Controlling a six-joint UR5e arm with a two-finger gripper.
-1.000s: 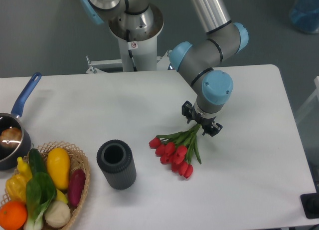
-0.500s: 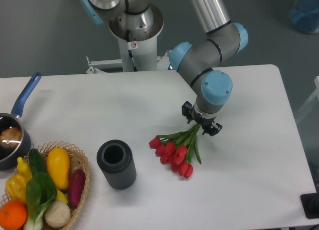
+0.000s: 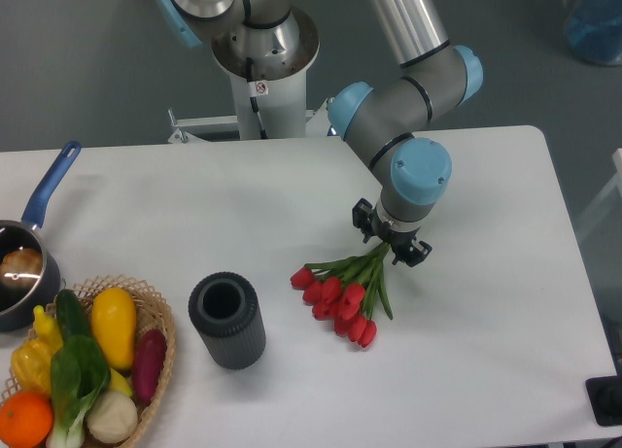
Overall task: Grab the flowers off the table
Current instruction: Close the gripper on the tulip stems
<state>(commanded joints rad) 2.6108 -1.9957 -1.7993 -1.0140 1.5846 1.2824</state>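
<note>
Barely anything has moved: gripper [image 3: 390, 238] sits over the stem end of the flowers [image 3: 342, 292], still open; buds rest on table [image 3: 486, 351], lift remains.

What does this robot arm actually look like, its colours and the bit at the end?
The robot arm is a chain of smooth silver-grey metal tubes joined by rounded grey joints, each capped with a light blue round cover. Its white pedestal carries a small red-and-white sticker. The small black two-finger gripper has short prongs. A black cable hangs down by the pedestal.
</note>
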